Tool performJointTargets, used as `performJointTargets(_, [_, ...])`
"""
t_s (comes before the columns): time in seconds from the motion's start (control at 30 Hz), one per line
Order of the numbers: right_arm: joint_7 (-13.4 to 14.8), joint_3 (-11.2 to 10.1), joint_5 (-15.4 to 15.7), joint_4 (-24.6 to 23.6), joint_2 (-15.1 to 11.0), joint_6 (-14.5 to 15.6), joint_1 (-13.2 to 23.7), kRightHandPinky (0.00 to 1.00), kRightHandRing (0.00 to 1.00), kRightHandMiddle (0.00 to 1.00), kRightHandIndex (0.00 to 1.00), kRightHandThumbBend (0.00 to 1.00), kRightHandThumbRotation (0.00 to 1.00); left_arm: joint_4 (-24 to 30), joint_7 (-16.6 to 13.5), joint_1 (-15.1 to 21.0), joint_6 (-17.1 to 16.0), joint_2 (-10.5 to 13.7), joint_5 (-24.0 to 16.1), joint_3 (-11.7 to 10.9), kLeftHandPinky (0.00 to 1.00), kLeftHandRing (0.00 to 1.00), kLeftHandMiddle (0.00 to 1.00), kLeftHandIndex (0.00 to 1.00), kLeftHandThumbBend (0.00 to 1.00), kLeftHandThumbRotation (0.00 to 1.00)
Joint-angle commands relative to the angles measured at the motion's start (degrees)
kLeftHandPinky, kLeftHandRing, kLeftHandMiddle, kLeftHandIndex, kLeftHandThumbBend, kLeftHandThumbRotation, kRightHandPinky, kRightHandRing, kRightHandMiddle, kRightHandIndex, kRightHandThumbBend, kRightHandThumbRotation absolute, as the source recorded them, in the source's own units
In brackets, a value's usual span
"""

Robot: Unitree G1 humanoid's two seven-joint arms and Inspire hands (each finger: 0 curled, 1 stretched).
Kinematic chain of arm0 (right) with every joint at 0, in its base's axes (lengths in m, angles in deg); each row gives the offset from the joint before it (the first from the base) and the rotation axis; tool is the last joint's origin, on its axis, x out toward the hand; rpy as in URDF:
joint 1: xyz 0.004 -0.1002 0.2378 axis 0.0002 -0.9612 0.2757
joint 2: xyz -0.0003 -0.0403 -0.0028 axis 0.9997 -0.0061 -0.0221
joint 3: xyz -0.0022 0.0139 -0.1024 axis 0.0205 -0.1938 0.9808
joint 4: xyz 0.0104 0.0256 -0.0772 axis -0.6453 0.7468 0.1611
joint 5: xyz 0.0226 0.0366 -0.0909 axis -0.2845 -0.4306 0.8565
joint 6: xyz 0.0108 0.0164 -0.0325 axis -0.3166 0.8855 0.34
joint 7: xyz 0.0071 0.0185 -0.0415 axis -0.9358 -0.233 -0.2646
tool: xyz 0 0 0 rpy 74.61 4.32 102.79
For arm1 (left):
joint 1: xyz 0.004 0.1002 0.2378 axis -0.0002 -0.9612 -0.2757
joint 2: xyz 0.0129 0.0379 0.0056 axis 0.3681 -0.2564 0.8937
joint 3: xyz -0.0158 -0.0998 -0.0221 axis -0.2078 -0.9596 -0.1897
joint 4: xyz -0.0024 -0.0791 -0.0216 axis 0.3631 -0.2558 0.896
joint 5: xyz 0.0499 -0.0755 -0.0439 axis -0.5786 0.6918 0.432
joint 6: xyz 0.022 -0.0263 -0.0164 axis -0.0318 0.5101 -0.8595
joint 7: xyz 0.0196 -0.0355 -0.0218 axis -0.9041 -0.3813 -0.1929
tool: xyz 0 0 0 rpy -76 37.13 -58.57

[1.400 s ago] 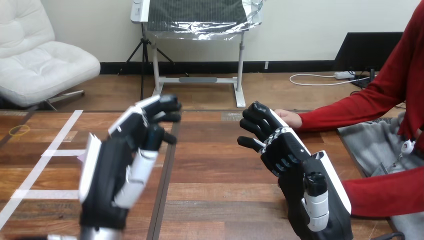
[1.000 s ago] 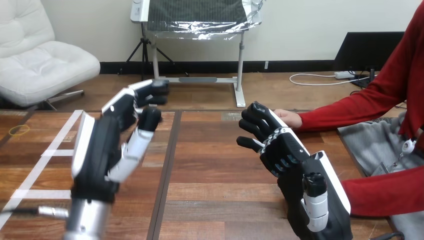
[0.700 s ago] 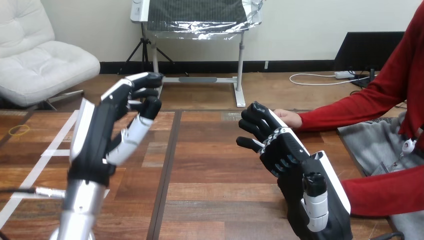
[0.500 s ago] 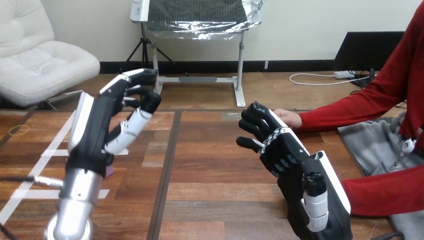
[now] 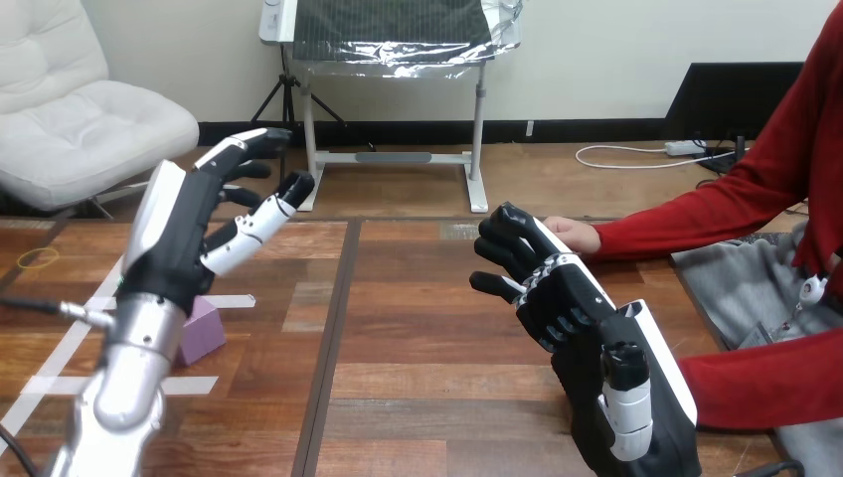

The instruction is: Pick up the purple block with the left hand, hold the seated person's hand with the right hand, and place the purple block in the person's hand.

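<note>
One pickup pending: left hand (image 5: 177, 238), released, hangs mid-left over purple block (image 5: 204, 336); next, descend and grasp. Right hand (image 5: 575, 298) beside person's hand (image 5: 579, 236), grip open.

Purple block (image 5: 204, 331): small, pale violet, flat on table (image 5: 437, 338), toward left edge, left part hidden. Person's hand (image 5: 577, 235): low by table's far edge, right of middle, knuckles showing, rest hidden.
</note>
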Motion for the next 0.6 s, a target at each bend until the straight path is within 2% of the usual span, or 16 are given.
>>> performJointTargets(0.0, [-0.4, -0.8, -0.2, -2.5, -0.2, -2.0, 2.8, 0.85, 0.92, 0.91, 0.91, 0.77, 1.0, -6.5, -1.4, 10.6, 2.2, 4.3, -3.8, 1.7, 0.69, 0.8, 0.83, 0.82, 0.61, 0.78])
performJointTargets(0.23, [-0.1, -1.0, -0.1, -2.8, -0.2, -2.0, 2.5, 0.85, 0.91, 0.91, 0.91, 0.76, 1.0, -12.5, -1.5, 14.4, 3.2, 5.2, -5.5, 2.4, 0.69, 0.81, 0.84, 0.83, 0.61, 0.75])
performJointTargets(0.57, [0.2, -1.1, -0.1, -3.8, -0.3, -1.3, 2.0, 0.85, 0.91, 0.9, 0.91, 0.77, 1.0, -20.9, -1.9, 19.9, 6.0, 6.8, -8.5, 4.9, 0.7, 0.82, 0.84, 0.85, 0.62, 0.73])
